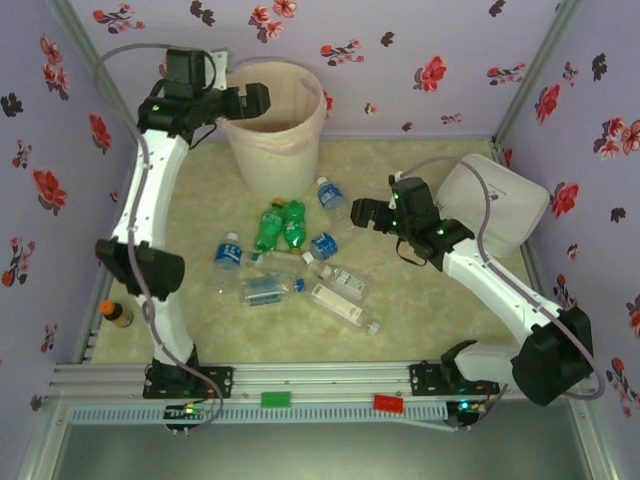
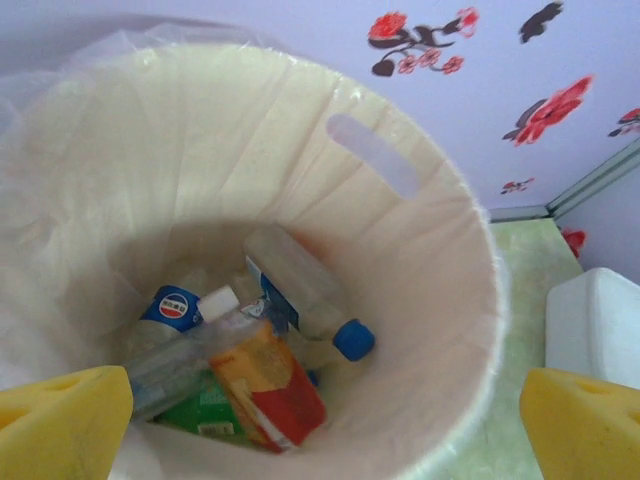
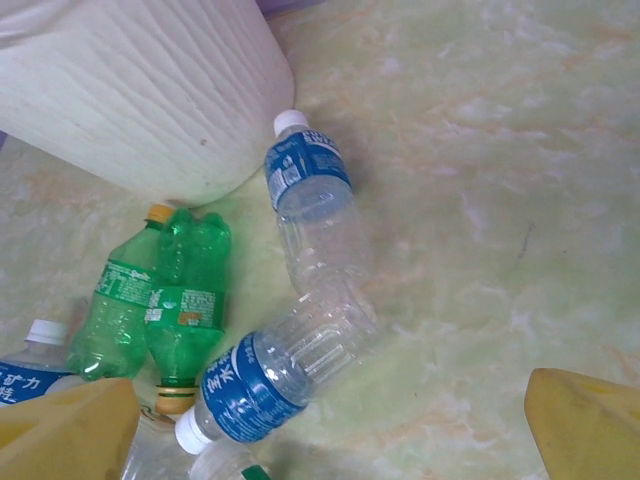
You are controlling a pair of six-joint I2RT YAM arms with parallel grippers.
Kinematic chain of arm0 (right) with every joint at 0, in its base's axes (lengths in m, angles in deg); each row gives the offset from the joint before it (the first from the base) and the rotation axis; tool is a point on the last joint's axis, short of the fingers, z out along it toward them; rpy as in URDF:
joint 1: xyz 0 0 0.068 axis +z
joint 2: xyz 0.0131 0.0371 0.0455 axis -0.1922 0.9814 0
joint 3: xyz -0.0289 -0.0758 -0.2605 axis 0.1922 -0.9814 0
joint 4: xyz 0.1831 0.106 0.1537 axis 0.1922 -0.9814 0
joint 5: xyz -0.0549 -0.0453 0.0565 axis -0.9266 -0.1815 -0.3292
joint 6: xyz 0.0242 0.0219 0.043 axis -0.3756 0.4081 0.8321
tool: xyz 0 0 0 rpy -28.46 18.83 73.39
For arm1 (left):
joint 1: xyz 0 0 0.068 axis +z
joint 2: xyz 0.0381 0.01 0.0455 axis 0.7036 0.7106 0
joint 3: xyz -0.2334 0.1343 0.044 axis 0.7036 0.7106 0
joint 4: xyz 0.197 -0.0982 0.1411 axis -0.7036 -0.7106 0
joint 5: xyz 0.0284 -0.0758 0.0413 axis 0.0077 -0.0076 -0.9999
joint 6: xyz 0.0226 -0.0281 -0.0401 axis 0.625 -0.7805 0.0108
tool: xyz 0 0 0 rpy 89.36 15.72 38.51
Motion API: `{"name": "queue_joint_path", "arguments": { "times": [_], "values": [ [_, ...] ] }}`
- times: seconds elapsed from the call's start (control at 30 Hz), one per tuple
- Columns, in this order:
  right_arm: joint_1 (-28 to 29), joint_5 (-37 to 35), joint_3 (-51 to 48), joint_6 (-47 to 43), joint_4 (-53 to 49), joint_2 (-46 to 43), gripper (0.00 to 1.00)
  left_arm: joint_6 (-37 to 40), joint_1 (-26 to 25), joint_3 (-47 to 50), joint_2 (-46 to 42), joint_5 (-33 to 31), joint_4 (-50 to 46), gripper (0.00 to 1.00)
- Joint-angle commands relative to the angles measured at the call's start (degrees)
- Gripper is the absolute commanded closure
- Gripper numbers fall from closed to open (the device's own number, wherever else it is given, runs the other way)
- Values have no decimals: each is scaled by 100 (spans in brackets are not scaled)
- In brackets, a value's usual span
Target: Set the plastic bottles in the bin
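Overhead: cream-white bin (image 1: 268,165) at the far side of the marbled table (image 1: 430,310), lined with a thin bag, its contents hidden from this angle by rim and arm. Over its mouth, the left gripper (image 1: 262,98); low over the table, the right gripper (image 1: 358,212), near a loose cluster of plastic bottles (image 1: 290,270) lying flat in front of the bin, two green, the rest clear, some with blue labels. Jaw spacing hard to judge from here. Flat white box (image 1: 495,205) at far right, inside not visible. Small orange-capped bottle (image 1: 116,313) upright at the left edge, well apart from the cluster.

Left wrist: at a slant into the bin (image 2: 470,240). At the bottom, a jumble: clear blue-capped bottle (image 2: 305,290), orange-red crumpled packet, Pepsi-labelled bottle (image 2: 170,308), a green label half buried beneath. Jaws of the left gripper (image 2: 325,425) spread wide, yellow pads (image 2: 60,425) in the lower corners, gripping nothing.

Right wrist: foot of the bin (image 3: 140,90) at top left, a clear blue-labelled bottle (image 3: 310,195) just beside it, a second clear bottle (image 3: 270,380) at its base end, two green bottles (image 3: 150,305) side by side. Jaws of the right gripper (image 3: 325,430) fully spread and empty; pads cut off at the frame's corners, contact with the bottles beneath impossible to tell.
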Motion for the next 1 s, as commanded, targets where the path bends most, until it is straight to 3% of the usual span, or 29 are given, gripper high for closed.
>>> {"name": "queue_joint_path", "arguments": {
  "times": [0.0,0.13,0.37,0.5,0.73,0.97],
  "values": [
    [-13,282,542,-260,-53,280,0,137,3,1101,-1012,-172,816,0],
    [-12,512,1081,-427,-257,713,0,18,4,3277,-2249,-544,1813,0],
    [-11,729,1017,-123,96,1141,0,-410,26,6766,-4319,-1755,2469,0],
    [-3,801,725,121,290,1246,0,-962,47,8357,-5224,-1885,2987,0],
    [41,920,461,458,274,1471,0,-1208,40,9517,-5406,-1737,2836,2],
    [110,770,428,834,380,1547,0,-1283,41,9947,-5097,-1904,3249,12]
  ]
}}
